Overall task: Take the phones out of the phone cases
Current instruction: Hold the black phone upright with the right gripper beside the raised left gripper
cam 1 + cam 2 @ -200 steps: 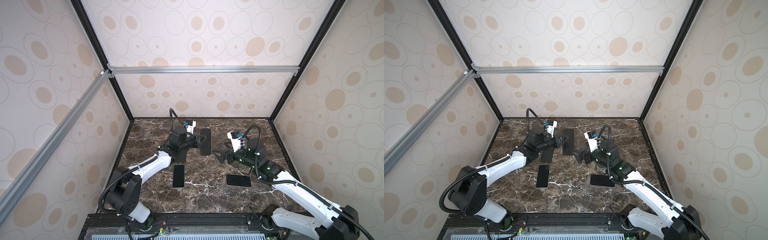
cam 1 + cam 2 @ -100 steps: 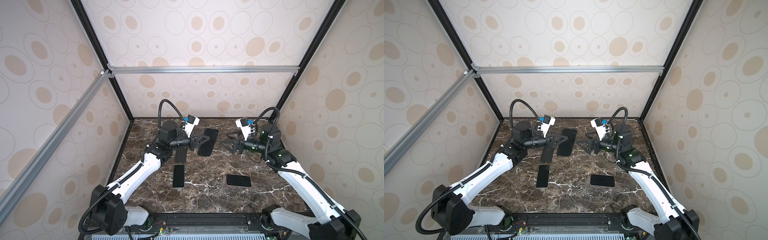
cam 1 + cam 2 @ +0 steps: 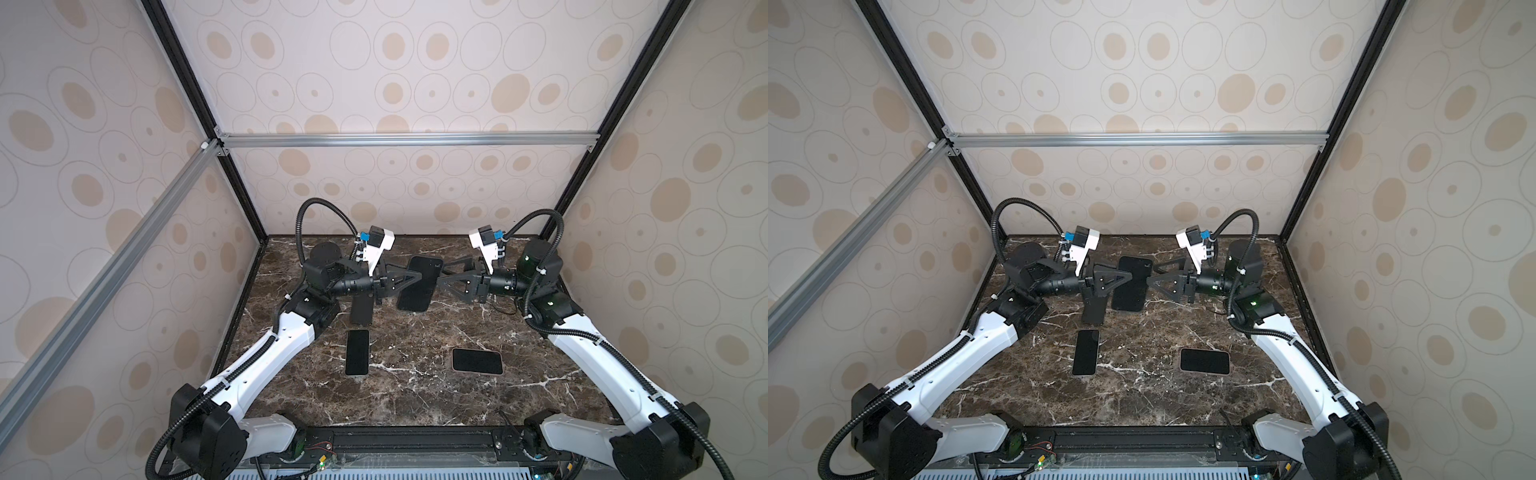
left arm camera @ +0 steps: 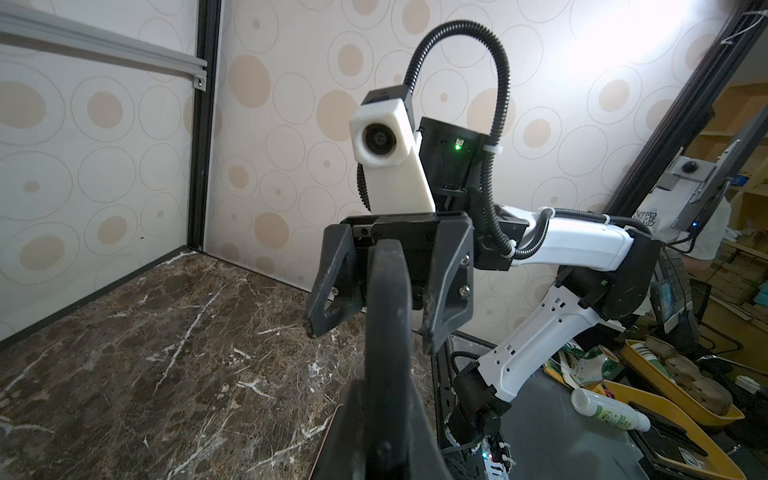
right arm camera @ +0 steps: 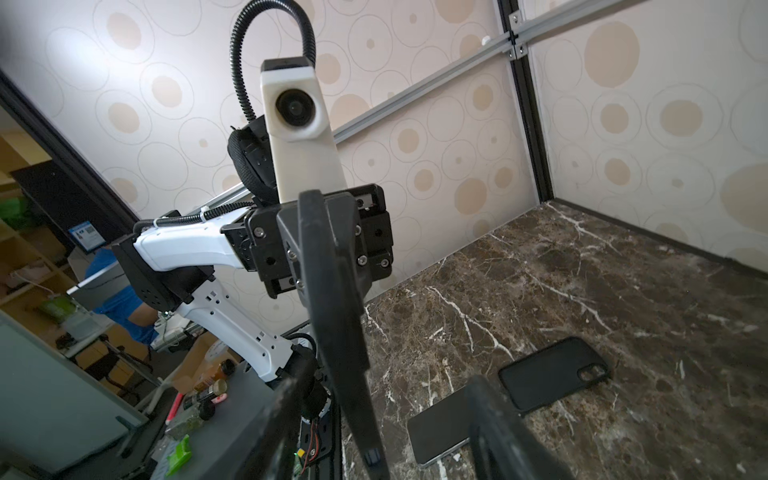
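A black phone case [image 3: 419,286] hangs above the back of the marble table, its back and camera cut-out facing up in both top views [image 3: 1131,286]. The phone is hidden behind the case's back. My left gripper [image 3: 415,276] is shut on the case's left edge. In the left wrist view the case [image 4: 386,324] rises edge-on from my shut jaws. My right gripper [image 3: 442,276] is open at the case's right edge. In the right wrist view the case [image 5: 332,299] passes edge-on between the fingers [image 5: 494,424], with gaps on both sides.
A second black case [image 3: 360,309] lies on the table [image 3: 415,399] under my left gripper, and shows in the right wrist view [image 5: 552,374]. A dark phone [image 3: 357,352] lies nearer the front. A pink-rimmed phone [image 3: 477,361] lies front right. Patterned walls enclose three sides.
Both arms have risen. The left one lifted the case. The right gripper swung in to the case's right edge and its jaws narrowed.
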`<action>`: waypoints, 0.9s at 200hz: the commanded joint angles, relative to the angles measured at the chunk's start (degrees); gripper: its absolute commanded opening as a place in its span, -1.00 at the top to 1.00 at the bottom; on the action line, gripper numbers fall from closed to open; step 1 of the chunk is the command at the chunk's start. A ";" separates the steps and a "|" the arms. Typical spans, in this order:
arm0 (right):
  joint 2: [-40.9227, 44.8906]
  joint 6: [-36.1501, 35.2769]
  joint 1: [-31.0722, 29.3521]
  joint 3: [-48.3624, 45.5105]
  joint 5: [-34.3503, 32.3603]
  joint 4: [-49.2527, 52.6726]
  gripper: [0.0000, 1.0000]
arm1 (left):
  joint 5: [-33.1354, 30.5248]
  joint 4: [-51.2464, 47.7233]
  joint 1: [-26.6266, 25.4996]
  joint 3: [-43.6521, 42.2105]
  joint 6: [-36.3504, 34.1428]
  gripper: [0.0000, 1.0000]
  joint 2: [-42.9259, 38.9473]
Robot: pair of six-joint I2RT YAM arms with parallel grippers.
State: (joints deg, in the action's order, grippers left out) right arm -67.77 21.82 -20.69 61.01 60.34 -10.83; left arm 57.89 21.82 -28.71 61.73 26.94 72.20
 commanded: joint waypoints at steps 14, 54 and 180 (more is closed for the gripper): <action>0.45 0.90 -3.60 -2.67 1.39 -8.66 -0.10 | -4.12 16.53 0.26 -0.88 10.92 1.00 -1.76; -0.28 -0.99 -5.86 -3.85 3.74 -10.56 0.26 | -4.01 20.10 0.21 -0.72 14.36 1.00 -1.32; -1.33 -2.72 -8.09 -2.57 4.43 -9.55 1.00 | -5.24 21.79 0.23 -0.96 16.39 1.00 -0.82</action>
State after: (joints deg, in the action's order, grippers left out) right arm -70.11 19.75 -27.79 57.56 63.46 -19.53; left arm 54.96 39.35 -28.71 59.40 43.31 72.07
